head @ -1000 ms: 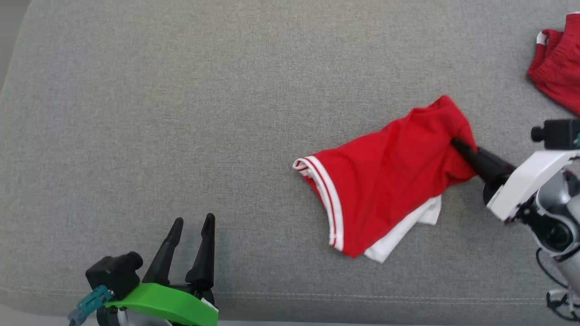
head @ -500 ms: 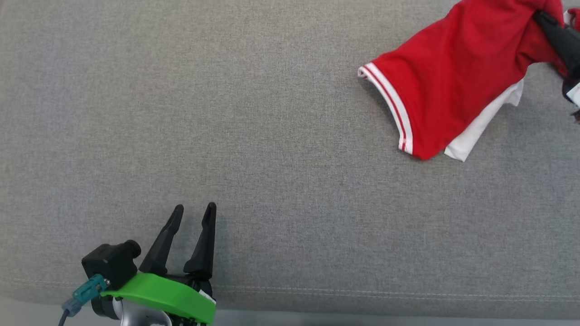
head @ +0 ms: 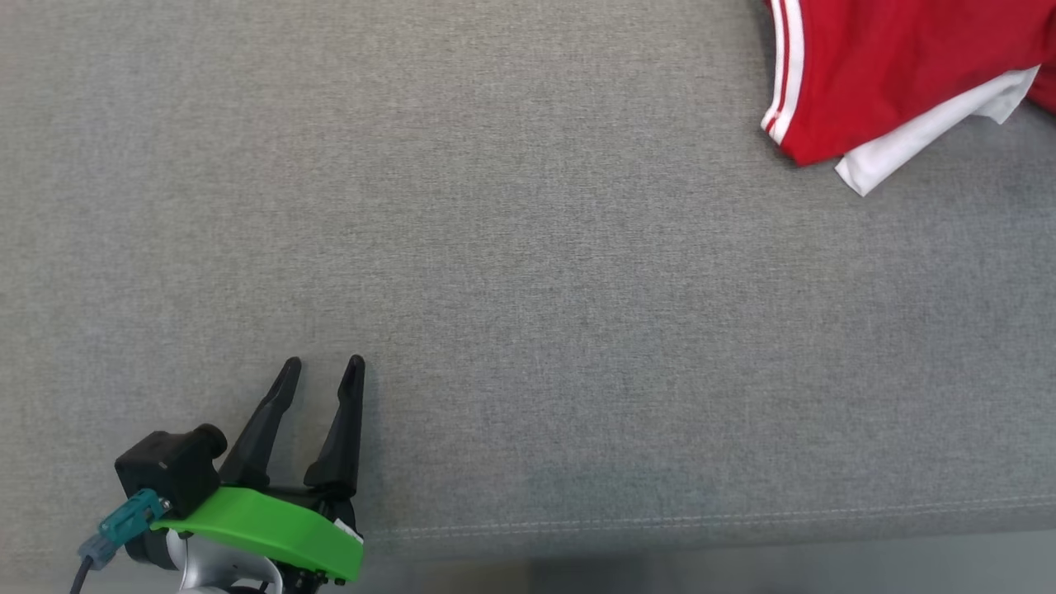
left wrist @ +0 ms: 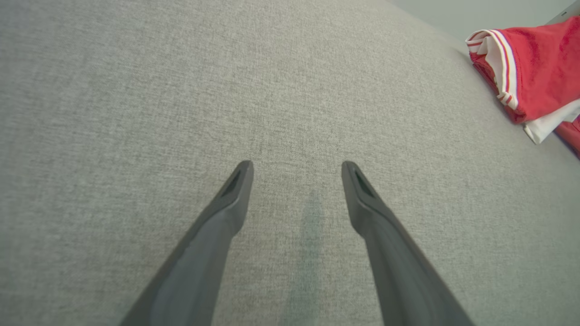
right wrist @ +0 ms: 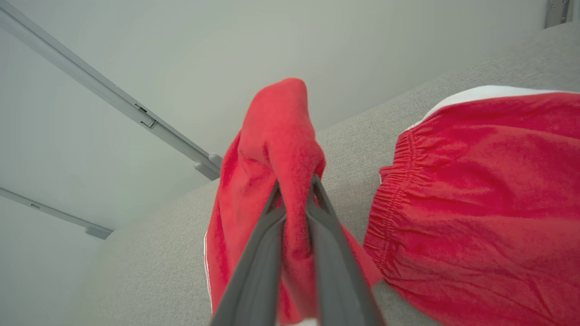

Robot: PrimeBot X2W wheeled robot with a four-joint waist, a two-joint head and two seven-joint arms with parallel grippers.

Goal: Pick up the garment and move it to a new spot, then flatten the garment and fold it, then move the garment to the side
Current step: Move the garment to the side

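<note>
Right wrist view: right pincer (right wrist: 295, 183) is clamping a raised fold of the red garment (right wrist: 278, 131) between nearly closed fingers.
Head view: the garment's white-striped hem and white lining are lying at the far right of the grey upholstered surface (head: 528, 247). The left pincer (head: 323, 363) is sitting near the front edge, spread wide, gripping nothing. A second red garment (right wrist: 476, 194) is lying just beside.

Garment (head: 874, 74) on cushion (head: 528, 247), far right

Home-like room: grey upholstered cushion (head: 528, 313) against plain wall (right wrist: 136, 54).
</note>
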